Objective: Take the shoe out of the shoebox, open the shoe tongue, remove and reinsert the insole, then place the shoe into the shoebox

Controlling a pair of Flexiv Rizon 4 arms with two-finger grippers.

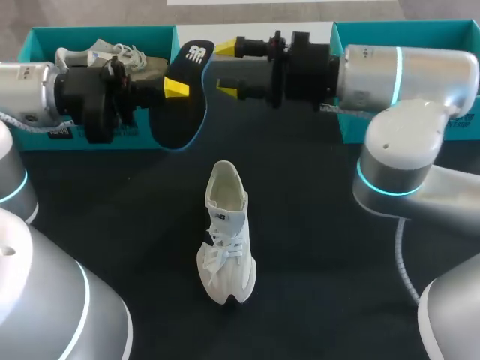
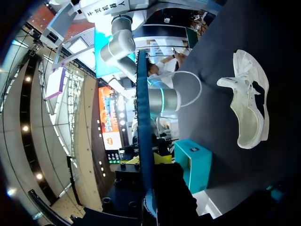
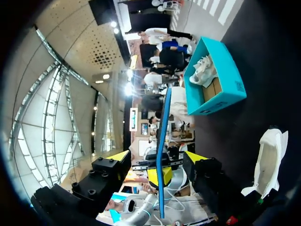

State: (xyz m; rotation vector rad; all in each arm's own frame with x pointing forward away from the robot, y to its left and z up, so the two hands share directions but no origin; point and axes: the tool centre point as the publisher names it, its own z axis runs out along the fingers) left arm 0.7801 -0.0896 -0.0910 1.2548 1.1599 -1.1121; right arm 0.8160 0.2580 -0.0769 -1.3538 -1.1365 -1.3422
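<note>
The insole (image 1: 178,116), pinched in the left jaws beside the spread right jaws, is best fed toe-first into the nearer shoe (image 1: 225,240).

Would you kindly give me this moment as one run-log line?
step: insole out of shoe | left gripper: shut on insole, held aloft | right gripper: open, straddling insole | shoe: upright on table
</note>
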